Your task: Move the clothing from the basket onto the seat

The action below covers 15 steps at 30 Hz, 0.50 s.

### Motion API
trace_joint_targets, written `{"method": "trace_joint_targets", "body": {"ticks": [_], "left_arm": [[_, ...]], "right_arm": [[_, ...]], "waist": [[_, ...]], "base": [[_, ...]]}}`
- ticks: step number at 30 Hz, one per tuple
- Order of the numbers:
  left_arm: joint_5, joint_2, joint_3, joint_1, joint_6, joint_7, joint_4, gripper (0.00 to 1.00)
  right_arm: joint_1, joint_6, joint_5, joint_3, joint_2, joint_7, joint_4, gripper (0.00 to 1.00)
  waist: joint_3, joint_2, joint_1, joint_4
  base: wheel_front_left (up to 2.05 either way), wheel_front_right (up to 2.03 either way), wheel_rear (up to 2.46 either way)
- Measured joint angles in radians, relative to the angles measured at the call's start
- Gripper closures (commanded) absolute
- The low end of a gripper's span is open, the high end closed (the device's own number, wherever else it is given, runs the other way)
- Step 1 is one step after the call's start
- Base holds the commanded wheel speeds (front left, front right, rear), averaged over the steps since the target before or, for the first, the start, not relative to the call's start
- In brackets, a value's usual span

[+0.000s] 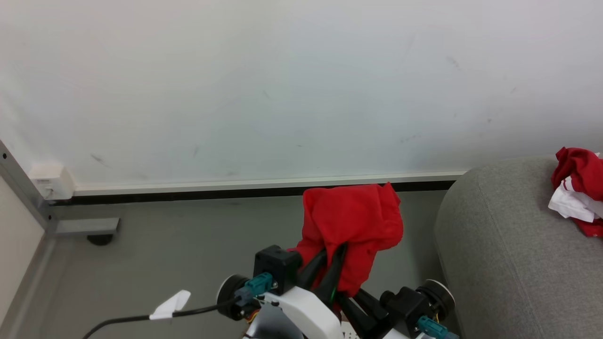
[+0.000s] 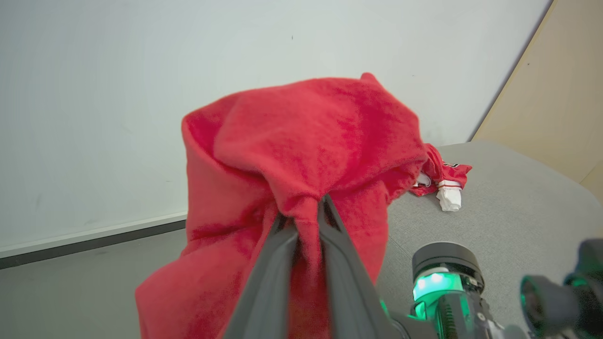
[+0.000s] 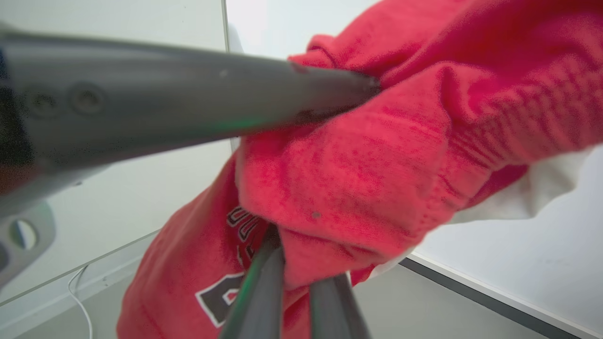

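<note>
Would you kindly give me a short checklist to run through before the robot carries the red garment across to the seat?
1. Left gripper shut on the red garment: ok.
2. Right gripper shut on the same garment: ok; fabric is pinched between its fingers.
3. Garment hanging free of the floor: cannot tell; its lower end is hidden behind the arms.
4. Garment above the seat: not ok; it hangs beside the rounded edge, over the floor.
5. Bare landing room on the seat: ok; grey fabric lies open beside the red-and-white garment.
</note>
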Motion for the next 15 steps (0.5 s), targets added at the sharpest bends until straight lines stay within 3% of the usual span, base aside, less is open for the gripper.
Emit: {"method": "trace_joint_targets", "body": {"ticks": [1,2,3,5,6,15], "left_arm": [[0.0,0.002,0.002,0.0,0.001,-0.001,0.001,0.69],[0.0,0.004,0.004,0.0,0.003,-0.002,0.002,0.69],[0.0,0.006,0.005,0.001,0.008,-0.007,0.003,0.56],[0.0,0.012,0.007,0.001,0.009,-0.01,0.005,0.08],[0.0,0.014,0.007,0.002,0.01,-0.01,0.007,0.0],[0.0,0.029,0.003,0.019,0.013,-0.018,0.024,0.0]], "right_arm": [[0.001,0.0,0.0,-0.003,0.0,0.0,0.0,1.0],[0.003,0.0,-0.002,-0.008,0.0,0.0,0.001,1.0],[0.006,0.0,-0.002,-0.016,0.0,0.0,0.001,1.0],[0.012,0.0,-0.009,-0.027,0.0,0.0,0.001,1.0],[0.014,0.0,-0.013,-0.034,0.0,0.0,0.003,1.0],[0.025,0.0,-0.077,-0.175,0.0,-0.002,-0.006,1.0]], "waist": [[0.0,0.0,0.0,-0.002],[0.0,0.0,0.0,-0.004],[0.0,0.0,0.0,-0.006],[0.003,0.0,0.0,-0.009],[0.003,0.0,0.0,-0.011],[0.011,0.0,0.0,-0.044]], "base": [[0.0,0.0,0.0],[0.0,0.0,0.0],[0.0,0.0,0.0],[0.0,0.0,0.0],[0.0,0.0,0.0],[0.0,0.0,0.0]]}}
